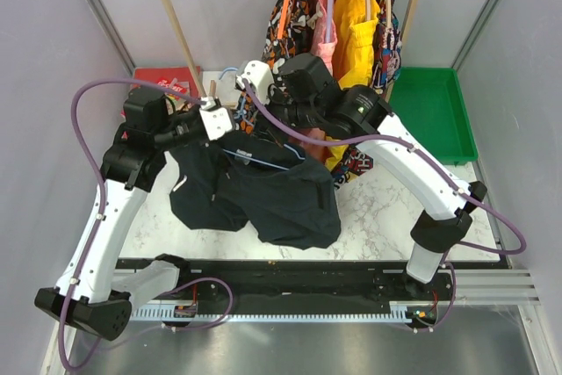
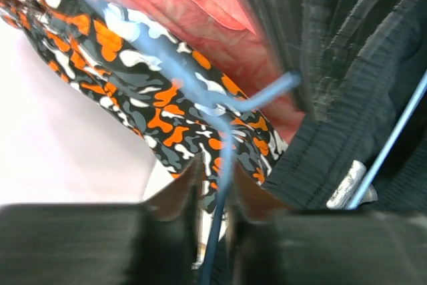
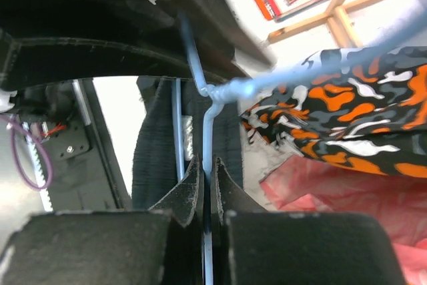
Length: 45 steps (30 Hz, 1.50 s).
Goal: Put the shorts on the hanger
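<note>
Two hands share one pair of black shorts and one pale-blue wire hanger. Behind the shorts hang four garments: one patterned garment in orange, black and white, one in dark blue with red, yellow and white, one pink garment and one yellow garment. Two wooden poles slant upward on either side of that row. One green tray lies behind and to the right of the shorts, and one red flat item lies behind and to their left. The surface under the shorts is white with grey marbling, and pale grey walls close it in on three sides. The shorts are draped over the hanger, their legs spreading down toward the near edge of the surface; whether the hems rest on it cannot be told. The left hand sits at the upper left corner of the shorts and is closed on the hanger's wire, which runs between its fingers. The ribbed waistband and a small white label lie just beside that wire. The right hand is just behind the top edge of the shorts, its fingers pinched tight on the wire below the hanger's twisted neck, with black fabric hanging on both sides of them.
</note>
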Each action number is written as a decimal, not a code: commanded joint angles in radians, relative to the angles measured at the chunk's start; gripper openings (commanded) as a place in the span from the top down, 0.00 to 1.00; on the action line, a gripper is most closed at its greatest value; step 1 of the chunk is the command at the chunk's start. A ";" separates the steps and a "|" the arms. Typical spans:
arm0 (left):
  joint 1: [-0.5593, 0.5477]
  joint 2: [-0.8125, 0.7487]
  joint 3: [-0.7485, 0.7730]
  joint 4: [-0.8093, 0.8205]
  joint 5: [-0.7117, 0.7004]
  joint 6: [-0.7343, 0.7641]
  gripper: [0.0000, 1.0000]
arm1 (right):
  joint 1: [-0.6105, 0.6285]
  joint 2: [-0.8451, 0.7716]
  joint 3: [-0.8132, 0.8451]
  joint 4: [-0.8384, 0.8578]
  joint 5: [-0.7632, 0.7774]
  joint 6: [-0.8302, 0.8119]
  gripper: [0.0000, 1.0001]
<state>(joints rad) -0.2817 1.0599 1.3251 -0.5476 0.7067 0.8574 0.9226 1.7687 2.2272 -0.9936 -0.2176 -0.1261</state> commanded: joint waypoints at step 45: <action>0.386 -0.127 -0.061 0.589 0.014 -0.813 0.01 | -0.323 -0.184 -0.222 0.643 -0.197 0.675 1.00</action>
<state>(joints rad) 0.0917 1.0054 1.2678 -0.0986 0.7834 0.1810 0.6106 1.5860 1.9350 -0.5686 -0.5373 0.4202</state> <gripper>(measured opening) 0.991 0.021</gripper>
